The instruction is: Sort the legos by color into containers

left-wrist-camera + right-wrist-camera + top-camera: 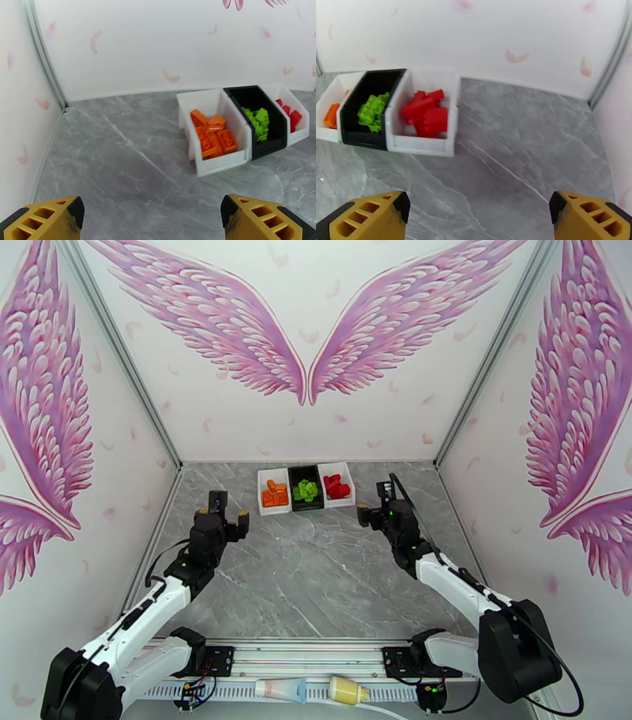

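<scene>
Three joined containers sit at the back of the grey table. The left white box [262, 507] [213, 167] [328, 92] holds orange legos [275, 493] [213, 138] [331, 115]. Green legos [306, 490] [258, 122] [371, 109] fill the black middle box [306, 505] [272, 148] [359, 139]. The right white box [347, 501] [302, 134] [422, 146] holds red legos [337, 487] [290, 114] [426, 114]. My left gripper [229, 508] [152, 219] hovers open and empty, front-left of the boxes. My right gripper [374, 502] [478, 217] hangs open and empty just right of them.
White walls with pink wing prints enclose the table on three sides, with metal corner posts [154, 418] at the back. A tube [280, 690] and a small yellow bottle [347, 691] lie on the rail between the arm bases.
</scene>
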Controlling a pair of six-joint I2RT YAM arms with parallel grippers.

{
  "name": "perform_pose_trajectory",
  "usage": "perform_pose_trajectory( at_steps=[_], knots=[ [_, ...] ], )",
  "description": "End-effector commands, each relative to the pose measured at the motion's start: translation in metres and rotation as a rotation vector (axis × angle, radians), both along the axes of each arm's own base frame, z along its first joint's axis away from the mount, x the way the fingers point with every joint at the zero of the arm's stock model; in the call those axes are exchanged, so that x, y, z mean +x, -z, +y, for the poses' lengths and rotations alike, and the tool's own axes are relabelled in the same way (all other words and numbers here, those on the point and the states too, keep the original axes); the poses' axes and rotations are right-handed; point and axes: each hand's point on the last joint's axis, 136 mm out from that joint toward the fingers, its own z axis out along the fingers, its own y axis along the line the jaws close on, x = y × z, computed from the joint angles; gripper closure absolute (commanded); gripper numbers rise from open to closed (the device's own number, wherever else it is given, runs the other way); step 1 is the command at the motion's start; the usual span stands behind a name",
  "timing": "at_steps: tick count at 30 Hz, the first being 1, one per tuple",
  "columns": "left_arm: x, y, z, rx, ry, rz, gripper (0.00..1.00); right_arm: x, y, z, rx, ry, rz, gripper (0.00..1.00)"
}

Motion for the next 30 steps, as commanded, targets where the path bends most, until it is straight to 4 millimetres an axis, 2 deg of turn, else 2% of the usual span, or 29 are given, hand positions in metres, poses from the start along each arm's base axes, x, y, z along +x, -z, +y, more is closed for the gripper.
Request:
perform_pose_trajectory(
  at_steps=[1,5,9,14,18,21,24,26,30],
  knots=[
    [-0.002,-0.002,0.029,0.058,-0.088,-0.111,0.04,-0.005,0.009,-0.024,0.007,0.079,-0.05,0.01],
    [0.006,0.029,0.049,0.07,-0.12,-0.049,0.01,-0.002,0.028,-0.031,0.065,0.087,-0.078,0.01],
    [0.017,0.046,0.06,0.048,-0.135,-0.058,0.01,0.007,0.039,-0.027,0.077,0.06,-0.072,0.01],
    [0.034,0.049,0.07,-0.007,-0.143,-0.066,0.01,0.016,0.038,-0.024,0.037,0.026,-0.099,0.01],
    [0.048,0.047,0.071,-0.044,-0.11,-0.109,0.01,0.02,0.055,-0.029,0.054,0.042,-0.12,0.0],
    [0.056,0.061,0.075,-0.052,-0.117,-0.095,0.01,0.018,0.058,-0.032,0.066,0.04,-0.141,0.01],
    [0.065,0.075,0.076,-0.057,-0.113,-0.087,0.01,0.019,0.059,-0.026,0.069,0.008,-0.123,0.01],
    [0.066,0.078,0.077,-0.065,-0.112,-0.039,0.01,0.019,0.06,-0.027,0.068,0.009,-0.114,0.01],
    [0.066,0.078,0.077,-0.063,-0.113,-0.048,0.01,0.019,0.06,-0.027,0.068,0.009,-0.116,0.01]
  ],
)
